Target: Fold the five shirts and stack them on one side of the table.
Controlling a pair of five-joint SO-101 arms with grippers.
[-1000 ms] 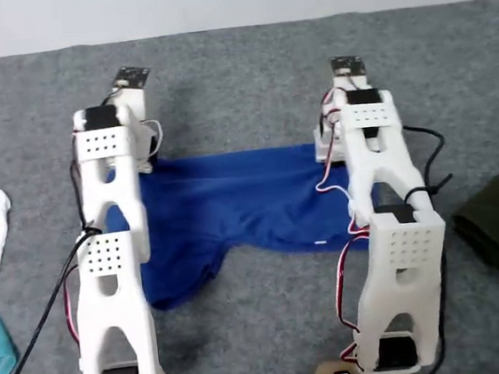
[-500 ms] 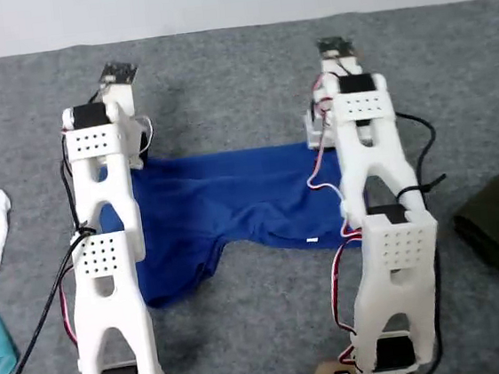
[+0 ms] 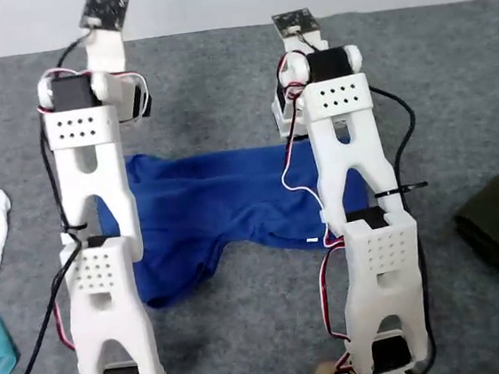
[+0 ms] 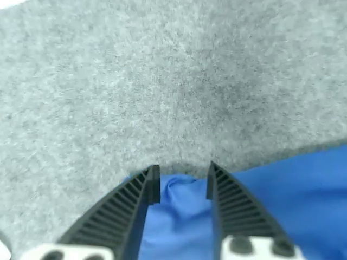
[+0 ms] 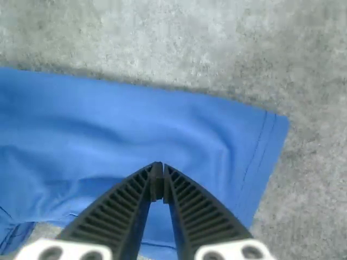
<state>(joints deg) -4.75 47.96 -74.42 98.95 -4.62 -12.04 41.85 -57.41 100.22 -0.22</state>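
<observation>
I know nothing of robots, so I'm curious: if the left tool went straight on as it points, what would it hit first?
Probably the blue shirt, whose edge lies between the open fingers of the left tool. Depth is unclear; it might land just past it on the grey table.

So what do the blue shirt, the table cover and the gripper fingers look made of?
Shirt: soft knit, probably cotton jersey; it is matte, creases loosely and has a stitched hem.
Table cover: grey felt or low-pile carpet, going by its fuzzy, mottled surface.
Fingers: black hard plastic, possibly printed; they are matte, with ribbed inner faces.
</observation>
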